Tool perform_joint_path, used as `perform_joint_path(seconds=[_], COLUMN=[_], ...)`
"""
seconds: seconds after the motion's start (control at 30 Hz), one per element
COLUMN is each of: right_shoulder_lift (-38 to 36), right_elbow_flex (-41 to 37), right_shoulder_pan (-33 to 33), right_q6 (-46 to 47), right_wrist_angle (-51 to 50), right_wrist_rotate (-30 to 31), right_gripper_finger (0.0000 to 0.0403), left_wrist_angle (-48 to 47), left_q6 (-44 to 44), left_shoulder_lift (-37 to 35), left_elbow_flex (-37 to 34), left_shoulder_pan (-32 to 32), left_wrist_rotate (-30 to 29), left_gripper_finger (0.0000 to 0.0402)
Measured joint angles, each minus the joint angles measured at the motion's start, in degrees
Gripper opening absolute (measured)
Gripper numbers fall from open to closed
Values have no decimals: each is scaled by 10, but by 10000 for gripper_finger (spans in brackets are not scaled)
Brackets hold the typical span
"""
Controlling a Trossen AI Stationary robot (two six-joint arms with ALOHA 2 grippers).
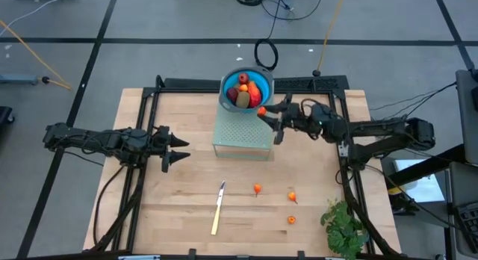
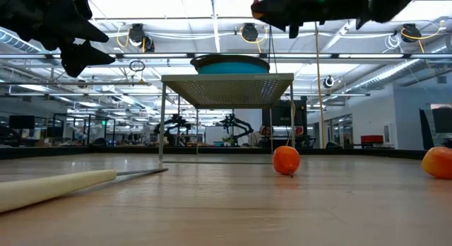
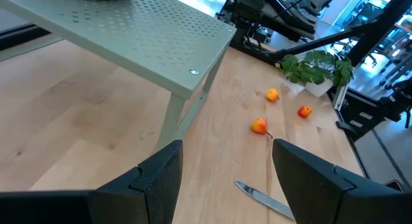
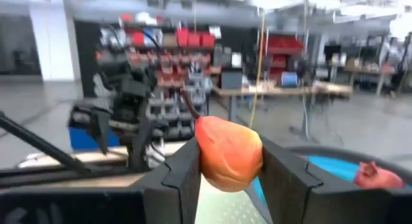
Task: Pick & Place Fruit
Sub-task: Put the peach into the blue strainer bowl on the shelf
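Clamped between my right fingers [image 4: 183,179] sits a small orange fruit [image 4: 228,153], its dark stem pointing up, filling the right wrist view; the two pads press it from either side. My right gripper [image 1: 270,110] reaches in from the right side of the table with the arm stretched out nearly level, holding that fruit beside the rim of the blue bowl [image 1: 228,79] and over the corner of the pale perforated stand [image 1: 240,133] the bowl rests on. Inside the bowl lie several pieces already: a dark red ball [image 1: 244,79], an olive-brown oval [image 1: 243,99] and a larger red-orange piece [image 1: 255,92]. My left gripper [image 1: 178,149] hangs above the table's left half, arm extended straight toward the stand, fingers [image 3: 158,179] spread apart and holding nothing. On the bare wood nearer the front edge three tiny orange fruits remain: one [image 1: 257,189] just right of the knife [image 1: 218,208], another [image 1: 292,196] farther right, and a third [image 1: 291,220] below that one, near the leafy green bunch [image 1: 343,226] at the table's front right corner. From table height the nearest orange fruit [image 2: 286,160] sits at the right edge of the view.
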Motion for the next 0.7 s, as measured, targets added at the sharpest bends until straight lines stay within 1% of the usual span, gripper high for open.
perform_joint_path(seconds=[0.07, 0.23, 0.33, 0.47, 0.7], right_shoulder_lift=[0, 0, 0, 0, 23], right_elbow_flex=[33, 133, 177, 214, 238], right_shoulder_pan=[-18, -63, -92, -124, -146], right_q6=[-1, -50, -63, -65, -71], right_wrist_angle=[-74, -288, -366, -412, -420], right_wrist_rotate=[-14, -15, -14, -14, -18], right_gripper_finger=[128, 128, 128, 128, 128], left_wrist_angle=[0, 0, 0, 0, 0], left_q6=[-3, -6, -5, -5, -6], left_shoulder_lift=[0, 0, 0, 0, 0], left_elbow_flex=[0, 0, 0, 0, 0], left_shoulder_pan=[0, 0, 0, 0, 0], left_wrist_rotate=[0, 0, 0, 0, -2], left_gripper_finger=[241, 241, 241, 241, 241])
